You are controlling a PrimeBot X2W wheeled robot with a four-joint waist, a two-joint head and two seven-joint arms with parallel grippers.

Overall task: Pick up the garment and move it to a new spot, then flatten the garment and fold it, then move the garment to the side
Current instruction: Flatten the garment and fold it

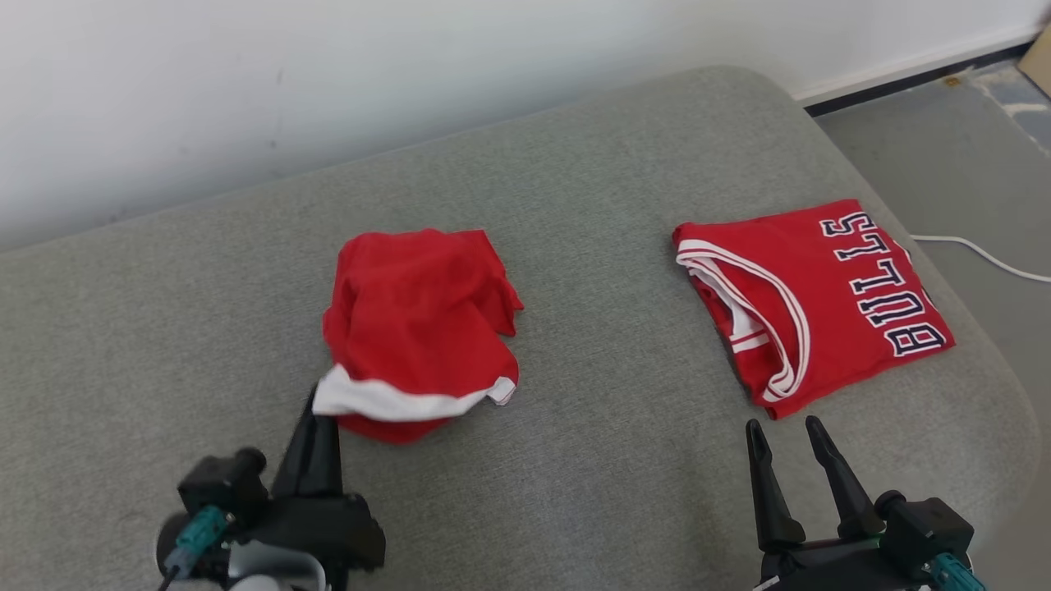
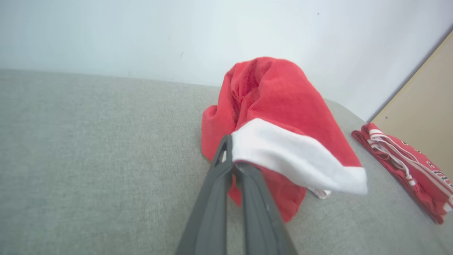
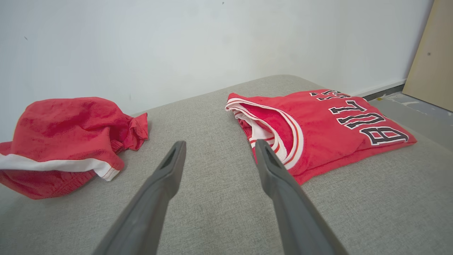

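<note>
Our left fingers [image 1: 316,443] are pinched shut on the white band at the near corner of the crumpled red garment [image 1: 419,312], which lies in a heap left of centre on the grey cushion [image 1: 575,205]. We judge that hem was chosen because it gives a firm edge to lift by. Our right fingers [image 1: 759,468] stand wide and hold nothing, just short of the folded jersey [image 1: 813,304], free, we reckon, to help spread the cloth.
</note>
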